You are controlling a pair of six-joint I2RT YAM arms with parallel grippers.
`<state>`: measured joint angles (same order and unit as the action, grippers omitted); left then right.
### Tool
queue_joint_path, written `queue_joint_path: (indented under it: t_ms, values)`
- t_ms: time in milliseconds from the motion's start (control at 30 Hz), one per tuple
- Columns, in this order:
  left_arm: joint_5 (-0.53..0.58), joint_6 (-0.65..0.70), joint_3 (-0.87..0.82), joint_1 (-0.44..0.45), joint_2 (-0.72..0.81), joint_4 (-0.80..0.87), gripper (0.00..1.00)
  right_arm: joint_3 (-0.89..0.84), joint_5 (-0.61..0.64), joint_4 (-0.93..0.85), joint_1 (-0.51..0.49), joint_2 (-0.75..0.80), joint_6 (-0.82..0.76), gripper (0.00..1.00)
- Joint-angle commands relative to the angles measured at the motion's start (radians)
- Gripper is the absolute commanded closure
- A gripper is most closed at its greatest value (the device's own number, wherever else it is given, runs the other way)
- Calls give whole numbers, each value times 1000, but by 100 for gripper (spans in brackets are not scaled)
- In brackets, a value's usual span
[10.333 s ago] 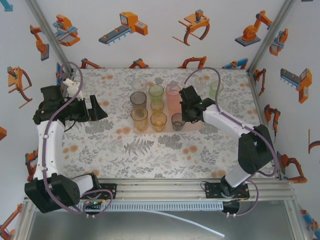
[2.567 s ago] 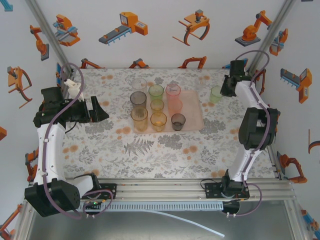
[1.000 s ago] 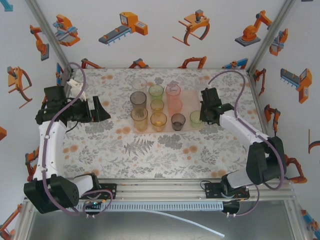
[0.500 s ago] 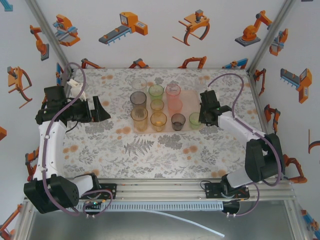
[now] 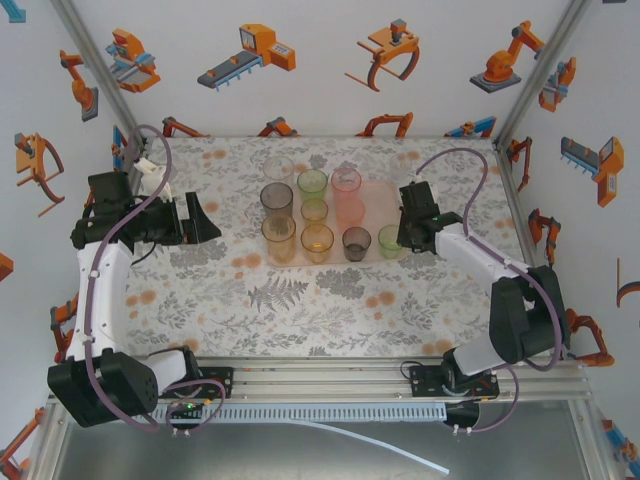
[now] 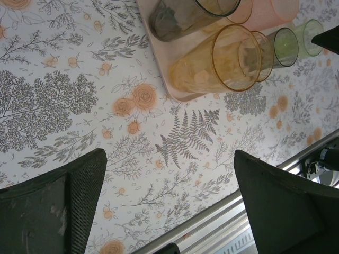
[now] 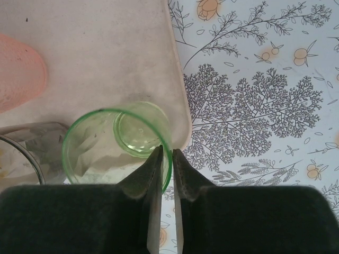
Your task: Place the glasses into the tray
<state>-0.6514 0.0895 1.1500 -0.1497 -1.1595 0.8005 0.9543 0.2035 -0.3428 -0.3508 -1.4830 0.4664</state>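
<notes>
The table has a pale cloth [image 5: 300, 295] on it w/ grey ferns, leafy trees & little orange flowers. White walls [image 5: 320, 100] stand on 3 sides, w/ orange robot pics [image 5: 250, 52] stuck on them. Metal posts [image 5: 85, 55] run up the back corners. A metal rail [image 5: 320, 378] lies along the near edge, where both arms are bolted.

The pink tray [image 5: 390, 200] sits mid-table, toward the back. In it we see, all upright:
- a tall grey glass [image 5: 277, 197]
- a tall orange glass [image 5: 279, 237]
- a short orange glass [image 5: 317, 240]
- a short grey glass [image 5: 356, 242]
- a tall green glass [image 5: 312, 183]
- a pink glass [image 5: 347, 190]

A clear glass [image 5: 279, 167] stands at the tray's back-left edge. We can't tell if it's on the tray or just off it.

The short green glass [image 7: 106, 140] stands in the tray's near R corner, just beside the short grey one. The R gripper [image 7: 167, 159] has one finger inside this glass & one outside, w/ the rim between them. The jaws are almost closed. We can't tell if they pinch the rim or stand just off it.

The L gripper [image 6: 169, 159] hangs over the cloth, L of the tray & apart from it. Its jaws are spread wide & hold nothing.
</notes>
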Motion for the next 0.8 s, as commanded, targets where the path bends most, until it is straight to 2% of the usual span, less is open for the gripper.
queue_joint_path:
  t_ms: [0,400,767]
  values:
    - [-19,4,19,6,8,1,3,-2,14,0,-8,-2,13,79]
    - [-17,4,14,6,18,2,3,20,12,-40,-6,19,5,64]
    - [-18,3,14,7,31,2,3,71,13,-96,-7,49,-12,61]
